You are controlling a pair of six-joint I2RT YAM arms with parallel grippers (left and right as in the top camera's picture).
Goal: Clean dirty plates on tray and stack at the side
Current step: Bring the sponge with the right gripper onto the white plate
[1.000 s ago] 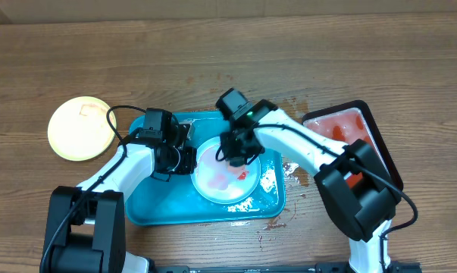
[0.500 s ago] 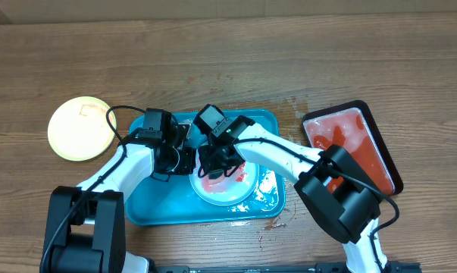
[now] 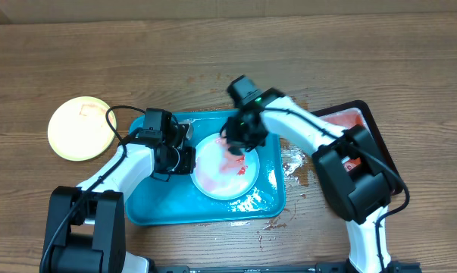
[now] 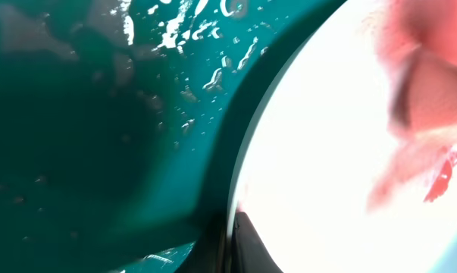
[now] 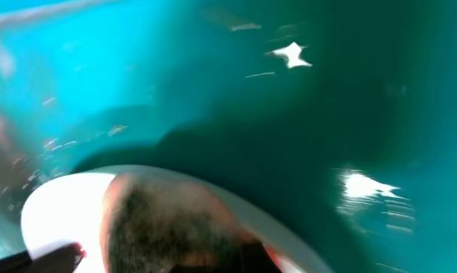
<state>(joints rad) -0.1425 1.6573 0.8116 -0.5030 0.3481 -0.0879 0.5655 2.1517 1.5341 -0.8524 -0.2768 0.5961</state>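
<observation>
One plate: rim clamped in our left gripper, beneath our right gripper, whose grip we cannot tell.

No readable text, label, brand, number or sign on anything in any view.

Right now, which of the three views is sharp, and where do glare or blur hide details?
Overhead view: sharp except for the motion-blurred right gripper and forearm, evenly lit, small wet glints on the large turquoise rectangular plastic tray. Left wrist view: the pale round plastic plate is overexposed almost to white, its red smears out of focus. Right wrist view: blurred throughout, with bright glare patches on the tray.
</observation>
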